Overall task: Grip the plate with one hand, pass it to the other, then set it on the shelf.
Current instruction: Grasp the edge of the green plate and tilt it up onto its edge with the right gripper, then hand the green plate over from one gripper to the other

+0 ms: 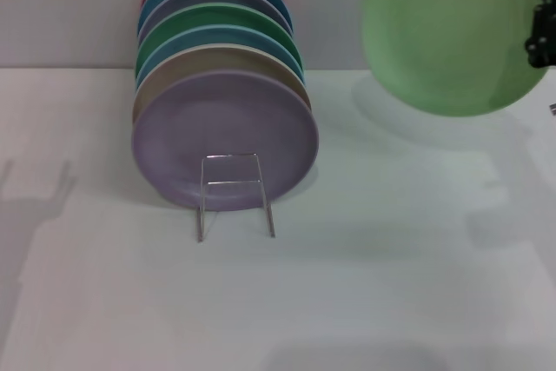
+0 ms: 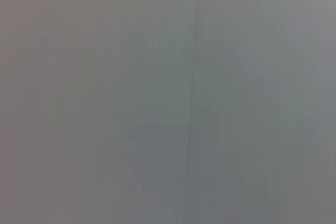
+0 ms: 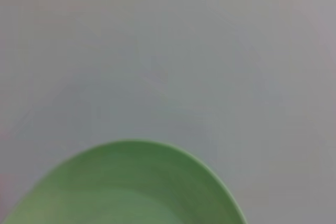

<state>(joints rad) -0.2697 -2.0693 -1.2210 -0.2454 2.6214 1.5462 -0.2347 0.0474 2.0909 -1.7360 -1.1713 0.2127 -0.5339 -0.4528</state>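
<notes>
The pale mint-green plate [image 1: 447, 28] hangs in the air at the upper right, well above the table, its face turned toward me. My right gripper [image 1: 539, 30] is shut on its right rim at the picture's edge. In the right wrist view the plate [image 3: 131, 187] shows as a green arc close to the camera. The wire shelf [image 1: 233, 193] stands left of centre, its front loop upright before a row of plates. My left gripper is out of view; its wrist view shows only a plain grey surface.
Several plates lean in the shelf, a lilac one [image 1: 224, 141] foremost, then beige, blue, emerald green, purple, blue and red behind it. The white table [image 1: 391, 258] spreads to the right of the rack and in front of it. A pale wall stands behind.
</notes>
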